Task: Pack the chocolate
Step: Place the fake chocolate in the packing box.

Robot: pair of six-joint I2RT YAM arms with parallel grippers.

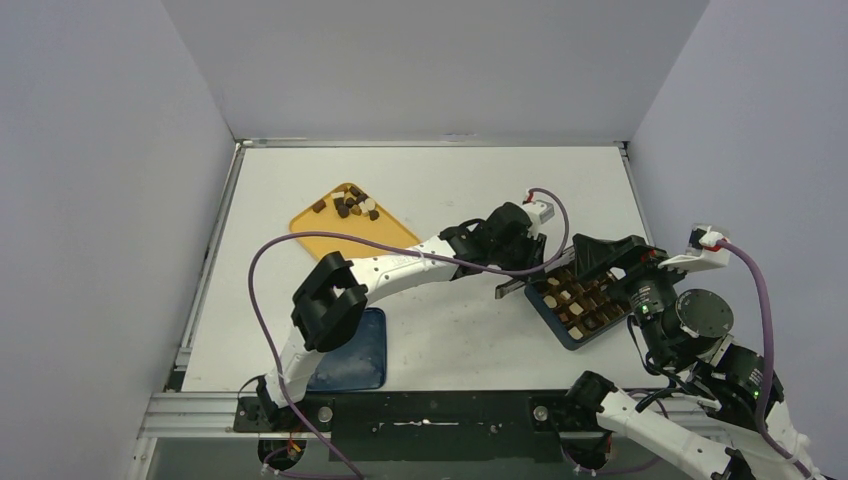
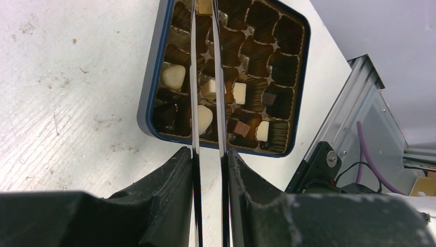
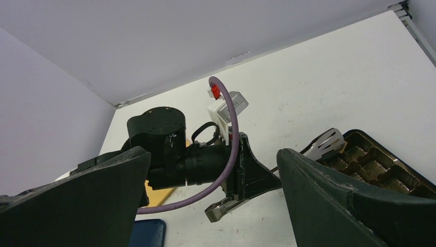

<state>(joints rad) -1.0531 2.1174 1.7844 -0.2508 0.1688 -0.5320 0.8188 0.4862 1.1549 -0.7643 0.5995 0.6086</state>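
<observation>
The chocolate lies in two places. Several loose pieces [image 1: 352, 205] sit on the orange tray [image 1: 330, 232]. Others fill cells of the dark blue box [image 1: 582, 303], which also shows in the left wrist view [image 2: 149, 87] with cream pieces [image 2: 173, 76] inside. My left gripper [image 1: 518, 250] [image 2: 210, 152] is shut on the metal tongs [image 2: 194, 77], whose arms reach over the box. A cream piece [image 2: 204, 6] sits between the tong tips at the frame's top edge. My right gripper [image 1: 610, 262] [image 3: 213, 154] is open and empty at the box's far edge.
The blue box lid [image 1: 352, 350] lies near the front edge by the left arm's base. White walls close the table at the back and sides. The right wrist view shows the tong tip [image 3: 326, 144] over the box [image 3: 383, 164].
</observation>
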